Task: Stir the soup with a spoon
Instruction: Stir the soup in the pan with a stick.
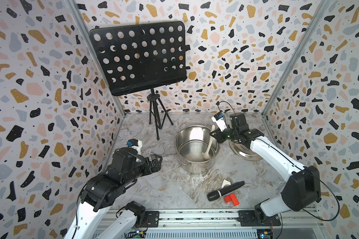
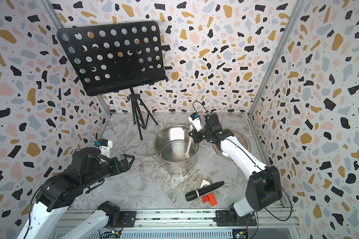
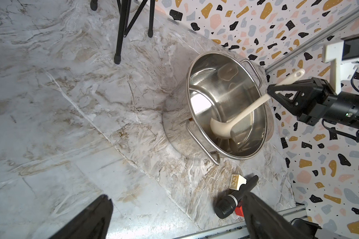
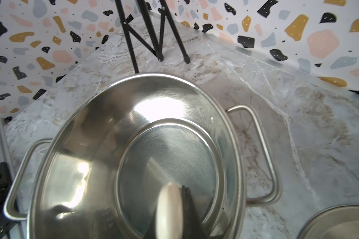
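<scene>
Top views, right end effector (image 1: 212,134): closed on the upper handle of the spoon (image 1: 209,144), which slants down from the grip into the steel pot (image 1: 175,142).
Top views, left end effector (image 2: 130,159): jaws wide apart, holding nothing, above the table (image 2: 133,186); the pot stands well ahead of it.
Left wrist view, spoon (image 3: 243,115): bowl low inside the pot, handle rising past the rim to the right end effector (image 3: 270,93).
Right wrist view, spoon (image 4: 170,211): blurred cream handle against a dark finger, pot directly beneath; lid (image 4: 340,219) beside the pot.

Cream spoon (image 3: 245,114), tilted — bowl in pot (image 3: 216,87)
</scene>
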You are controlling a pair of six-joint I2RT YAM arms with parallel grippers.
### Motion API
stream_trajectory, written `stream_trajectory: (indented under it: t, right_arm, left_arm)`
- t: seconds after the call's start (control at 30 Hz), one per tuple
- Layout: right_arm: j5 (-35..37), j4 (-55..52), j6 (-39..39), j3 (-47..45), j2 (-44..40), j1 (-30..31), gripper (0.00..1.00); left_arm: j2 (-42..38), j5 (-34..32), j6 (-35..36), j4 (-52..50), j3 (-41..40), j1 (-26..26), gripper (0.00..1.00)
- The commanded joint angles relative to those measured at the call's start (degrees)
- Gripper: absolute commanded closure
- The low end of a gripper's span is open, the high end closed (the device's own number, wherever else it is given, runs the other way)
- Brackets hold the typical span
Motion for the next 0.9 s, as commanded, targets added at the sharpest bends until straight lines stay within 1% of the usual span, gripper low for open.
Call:
stream_trajectory:
  t: [0.0,0.07,0.17,0.27,0.33,0.47,0.6,0.77,0.87]
  right_arm:
    - [-3.85,-2.48,-0.54,-1.05,-4.72,2.44,1.00]
    - [-3.95,-2.79,-0.99,-1.02,-5.76,4.76,1.00]
    - [-2.71,-2.94,-2.14,0.85,-4.89,9.33,1.00]
    - [-1.11,-2.21,-3.20,4.29,-1.61,13.26,1.00]
    - [-0.78,-0.86,-3.03,6.84,1.68,14.85,1.00]
    - [-0.24,1.50,-3.17,13.63,9.16,15.48,1.00]
    - [-1.14,0.46,-3.99,21.30,15.40,15.53,1.00]
    - [-0.63,0.07,-4.52,27.62,20.86,15.34,1.00]
    - [0.38,0.08,-3.31,31.11,23.69,13.83,1.00]
  left_arm:
    - [0.23,0.04,0.55,2.41,-0.46,-0.11,0.01]
    - [0.44,-0.05,0.79,2.64,-0.61,-0.12,0.00]
    - [0.77,0.16,0.94,3.16,-0.75,-0.06,0.01]
    - [1.33,0.47,1.01,3.40,-0.57,-0.05,0.00]
    - [1.45,0.56,1.04,3.32,-0.38,-0.04,0.01]
    - [0.72,0.38,1.09,2.49,-0.23,-0.01,0.01]
    - [-0.52,-0.50,1.24,1.23,-0.19,-0.07,0.00]
    - [-1.40,-1.09,1.19,0.04,0.47,-0.04,0.00]
    - [-1.40,-1.43,1.21,-0.88,1.30,-0.04,0.01]
